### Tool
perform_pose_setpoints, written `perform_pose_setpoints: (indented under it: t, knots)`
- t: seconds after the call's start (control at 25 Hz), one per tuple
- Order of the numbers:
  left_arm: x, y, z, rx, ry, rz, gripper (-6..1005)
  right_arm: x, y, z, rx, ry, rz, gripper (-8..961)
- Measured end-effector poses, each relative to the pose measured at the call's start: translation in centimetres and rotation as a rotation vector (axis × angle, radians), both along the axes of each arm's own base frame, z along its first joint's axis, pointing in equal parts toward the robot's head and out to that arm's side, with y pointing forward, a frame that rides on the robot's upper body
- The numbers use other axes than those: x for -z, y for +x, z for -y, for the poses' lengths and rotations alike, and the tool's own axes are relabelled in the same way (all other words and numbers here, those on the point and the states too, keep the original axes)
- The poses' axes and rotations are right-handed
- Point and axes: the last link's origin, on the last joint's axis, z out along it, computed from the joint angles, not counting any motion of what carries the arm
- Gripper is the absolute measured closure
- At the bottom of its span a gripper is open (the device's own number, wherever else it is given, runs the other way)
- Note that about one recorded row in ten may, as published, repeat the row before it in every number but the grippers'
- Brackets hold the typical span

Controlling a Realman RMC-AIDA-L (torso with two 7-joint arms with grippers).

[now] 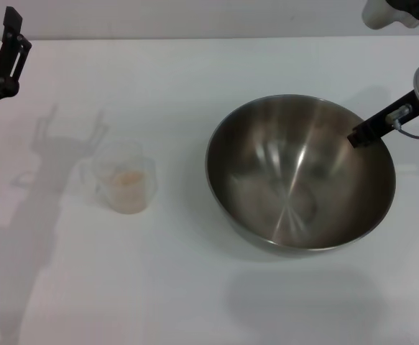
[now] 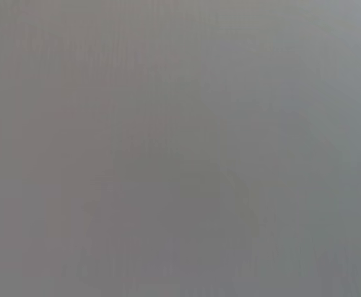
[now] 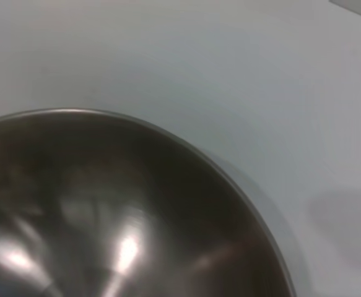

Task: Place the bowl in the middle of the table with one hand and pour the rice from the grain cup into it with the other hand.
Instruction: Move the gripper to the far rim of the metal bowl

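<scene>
The bowl (image 1: 300, 172) is a large steel mixing bowl, right of the table's middle, and it holds nothing. My right gripper (image 1: 361, 135) reaches in from the right and is closing on the bowl's right rim, with one black finger (image 1: 381, 122) showing above the rim. The right wrist view shows the bowl's rim and shiny inside (image 3: 124, 223) close up. The grain cup (image 1: 125, 176) stands upright on the table's left half with rice (image 1: 129, 188) in its bottom. My left gripper (image 1: 1, 61) is open and hangs at the far left edge, well apart from the cup. The left wrist view shows only plain grey.
The white table (image 1: 195, 287) stretches around both objects, with bare surface between the cup and the bowl and along the front. Shadows of the left arm fall on the table left of the cup. Nothing else stands on it.
</scene>
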Motion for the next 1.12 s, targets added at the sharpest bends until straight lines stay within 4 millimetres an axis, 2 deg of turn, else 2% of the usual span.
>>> perform_pose_setpoints:
  t: [0.32,0.4,0.76,1.12]
  knots:
    - [0.1,0.2,-0.2,0.007,-0.001,0.002,201,-0.2,-0.2,-0.1,-0.022,0.003,-0.01,846]
    - [0.1,0.3,-0.2,0.008,-0.001,0.004,202,-0.8,-0.6,-0.3,-0.039,0.027,-0.018,868]
    - [0.0,0.4,-0.1,0.016,0.004,0.008,205,-2.7,-2.1,-0.7,-0.084,0.091,-0.099,903]
    - [-0.1,0.5,0.0,0.029,0.011,0.006,208,-3.3,-3.2,-0.5,-0.152,0.111,-0.16,932]
